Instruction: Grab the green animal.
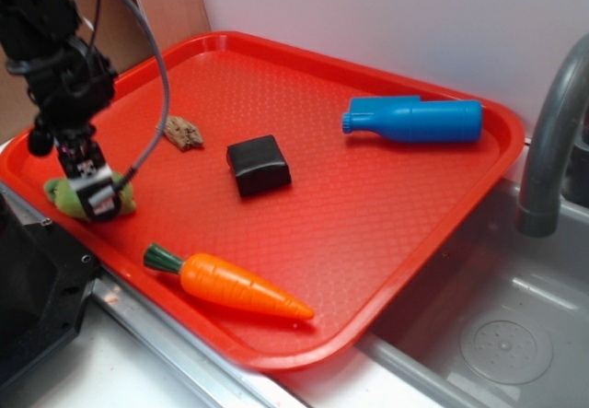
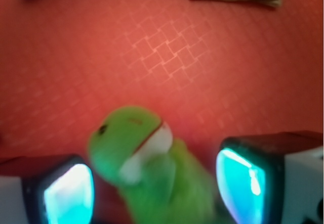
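The fuzzy yellow-green plush animal (image 2: pixel 147 168) lay directly between the spread claw's (image 2: pixel 154 186) pads, body running toward the camera, neither pad visibly touching it.

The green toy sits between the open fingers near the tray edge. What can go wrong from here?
1. The green toy lies closer to the left finger than the right, so closing may push it sideways.
2. It is soft, so the gripper may pinch only fuzz and it may slip out when lifted.
3. The gripper is low near the tray rim and might scrape it.
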Robot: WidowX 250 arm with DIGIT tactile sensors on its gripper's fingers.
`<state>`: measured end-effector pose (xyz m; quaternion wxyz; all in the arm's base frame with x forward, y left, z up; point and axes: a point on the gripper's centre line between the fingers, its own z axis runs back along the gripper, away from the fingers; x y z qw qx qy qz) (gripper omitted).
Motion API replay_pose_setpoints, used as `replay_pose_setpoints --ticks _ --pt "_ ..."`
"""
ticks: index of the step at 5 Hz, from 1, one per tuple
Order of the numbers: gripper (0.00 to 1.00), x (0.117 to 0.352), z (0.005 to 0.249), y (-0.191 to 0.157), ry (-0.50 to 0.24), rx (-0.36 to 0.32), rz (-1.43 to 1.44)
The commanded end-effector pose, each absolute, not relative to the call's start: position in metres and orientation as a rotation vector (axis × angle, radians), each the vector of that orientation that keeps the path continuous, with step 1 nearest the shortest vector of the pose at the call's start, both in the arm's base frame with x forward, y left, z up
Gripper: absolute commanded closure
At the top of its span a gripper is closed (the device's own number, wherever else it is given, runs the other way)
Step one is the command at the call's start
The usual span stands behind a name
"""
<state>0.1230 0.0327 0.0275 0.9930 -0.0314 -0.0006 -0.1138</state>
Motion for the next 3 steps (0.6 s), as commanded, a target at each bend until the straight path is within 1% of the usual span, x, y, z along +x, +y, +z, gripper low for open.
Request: replay_pose_setpoints --ticks 1,2,3 --pt "1.00 0.132 0.012 0.027 0.000 -0.102 -0.230" --pt "1.00 0.137 0.031 0.028 -0.006 -0.055 -0.214" --pt "1.00 0.143 0.081 0.027 -0.049 0.050 -0.069"
